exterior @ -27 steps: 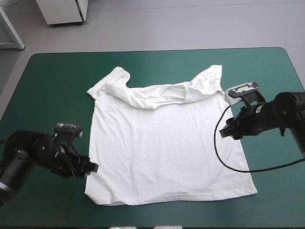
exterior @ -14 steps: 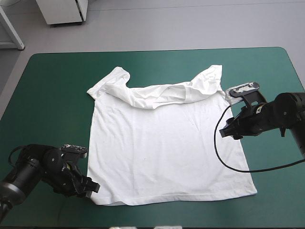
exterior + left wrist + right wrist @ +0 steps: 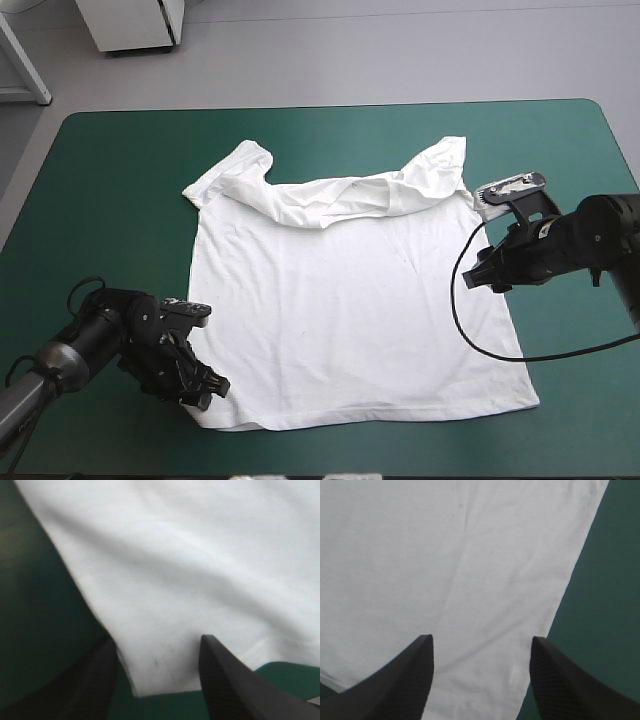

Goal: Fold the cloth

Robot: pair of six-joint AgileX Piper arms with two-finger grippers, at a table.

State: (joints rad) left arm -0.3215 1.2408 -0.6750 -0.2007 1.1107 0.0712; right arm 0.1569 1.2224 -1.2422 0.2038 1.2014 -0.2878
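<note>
The white T-shirt (image 3: 350,300) lies spread flat in the middle of the teal-green table, its collar end bunched toward the far edge and its hem toward the near edge. My left gripper (image 3: 205,392) is low at the near left hem corner, open. In the left wrist view that corner of the T-shirt (image 3: 190,580) lies between the fingers of the left gripper (image 3: 157,652). My right gripper (image 3: 478,280) hovers open over the shirt's right side edge. The right wrist view shows the right gripper (image 3: 481,647) with the T-shirt (image 3: 445,570) under it.
Bare teal-green cover (image 3: 110,200) surrounds the shirt on all sides. The shirt's two sleeves (image 3: 440,165) lie crumpled near the far edge.
My left gripper has moved toward the near edge and right, down to the shirt's near left hem corner. The right arm and the shirt have stayed put.
</note>
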